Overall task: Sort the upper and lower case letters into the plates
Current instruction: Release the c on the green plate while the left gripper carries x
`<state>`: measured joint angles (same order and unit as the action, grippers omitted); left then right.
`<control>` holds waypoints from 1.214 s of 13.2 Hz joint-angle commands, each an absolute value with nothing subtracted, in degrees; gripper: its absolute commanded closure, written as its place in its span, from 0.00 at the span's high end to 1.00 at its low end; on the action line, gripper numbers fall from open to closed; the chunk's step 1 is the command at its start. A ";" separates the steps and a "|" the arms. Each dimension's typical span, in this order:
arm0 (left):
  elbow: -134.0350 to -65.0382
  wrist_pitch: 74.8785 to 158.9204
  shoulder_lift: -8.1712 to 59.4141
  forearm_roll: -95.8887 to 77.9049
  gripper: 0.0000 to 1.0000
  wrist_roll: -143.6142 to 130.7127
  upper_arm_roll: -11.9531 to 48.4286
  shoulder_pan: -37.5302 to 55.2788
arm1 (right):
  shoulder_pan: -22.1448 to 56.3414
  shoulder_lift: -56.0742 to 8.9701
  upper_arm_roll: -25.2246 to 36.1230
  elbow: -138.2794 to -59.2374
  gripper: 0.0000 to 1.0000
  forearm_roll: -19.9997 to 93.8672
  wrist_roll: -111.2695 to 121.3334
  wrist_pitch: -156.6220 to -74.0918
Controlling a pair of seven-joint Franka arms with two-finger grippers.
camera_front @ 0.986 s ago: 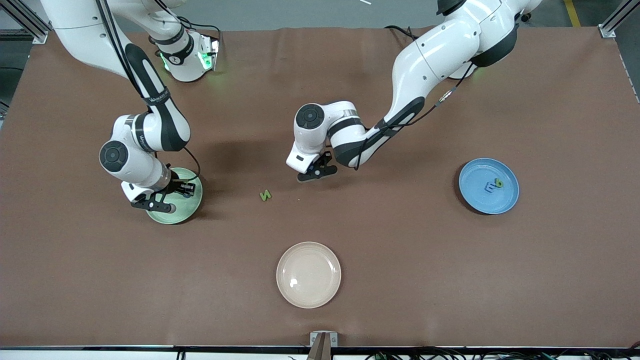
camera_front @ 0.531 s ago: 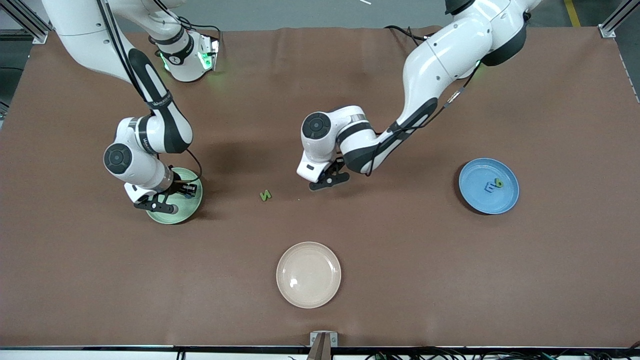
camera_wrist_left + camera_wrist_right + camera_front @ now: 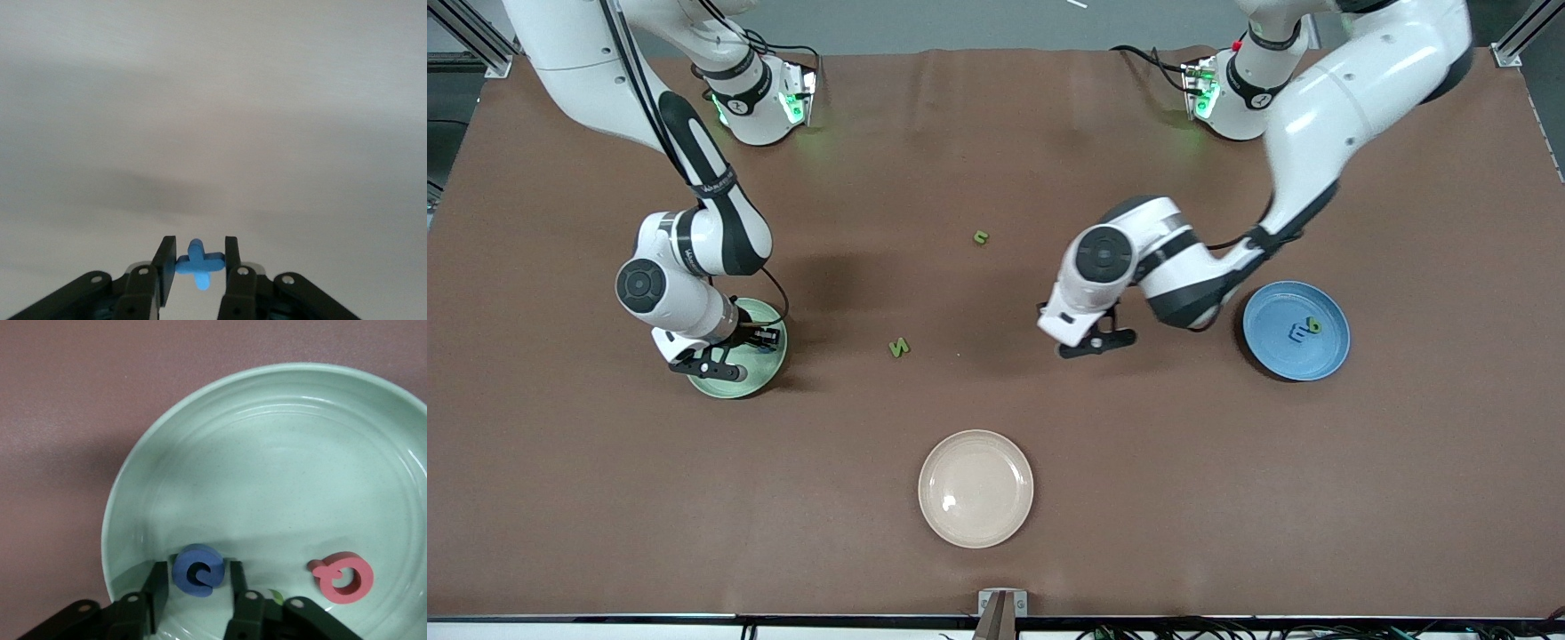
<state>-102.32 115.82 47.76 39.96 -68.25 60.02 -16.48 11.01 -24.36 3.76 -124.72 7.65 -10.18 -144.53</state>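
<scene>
Left wrist view: left gripper (image 3: 199, 267) fingers pinch the blue x (image 3: 198, 263), which could slip; right wrist view: right gripper (image 3: 197, 590) fingers loosen around the blue C (image 3: 197, 570), which may cling.

Even overhead light is falling on the brown table (image 3: 996, 533), and soft shadows are pooling under both arms near its middle. A small glint is showing on the cream plate (image 3: 975, 488). Green lamps are glowing at the arm bases along the table's top edge. The left wrist view is looking washed out and blurred, with only the blue letter (image 3: 199, 263) staying crisp. The right wrist view is sharp, and the mint plate (image 3: 280, 400) is catching faint ringed sheen.
</scene>
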 commanded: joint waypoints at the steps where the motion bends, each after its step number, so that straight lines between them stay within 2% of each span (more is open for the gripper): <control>1: -113.79 116.63 44.38 44.80 0.05 -64.62 67.65 -31.41 | 10.11 -24.17 3.08 -124.01 0.81 7.29 -9.58 -143.88; 2: -116.25 116.63 44.38 46.39 0.05 -62.69 69.42 -36.08 | 10.19 -23.47 3.08 -124.01 0.86 7.29 -9.67 -143.53; 3: -118.63 116.63 44.38 48.06 0.05 -61.01 70.65 -40.30 | 10.20 -22.94 3.08 -123.32 0.86 7.29 -9.75 -141.26; 4: -120.83 116.63 44.38 49.82 0.05 -58.91 72.14 -44.60 | 10.54 -22.50 3.08 -121.66 0.89 7.29 -10.45 -137.24; 5: -122.94 116.63 44.56 50.96 0.05 -56.19 73.64 -49.43 | 10.81 -22.33 2.99 -119.55 0.99 7.38 -11.07 -133.02; 6: -124.18 116.63 44.65 52.11 0.05 -53.38 74.09 -52.88 | 11.07 -22.06 2.64 -118.05 1.00 7.47 -13.25 -130.63; 12: -129.28 117.60 45.26 59.41 0.05 -44.05 74.27 -65.73 | 19.76 -22.23 2.64 -116.19 1.00 7.64 -26.27 -131.13; 16: -129.73 118.82 45.79 60.63 0.05 -38.60 73.57 -69.95 | 27.14 -24.34 2.64 -116.28 1.00 7.47 -25.05 -137.53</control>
<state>-128.51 117.09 46.19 58.80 -40.55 73.18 -67.66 24.53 -23.13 2.27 -116.10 7.70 -25.11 -134.72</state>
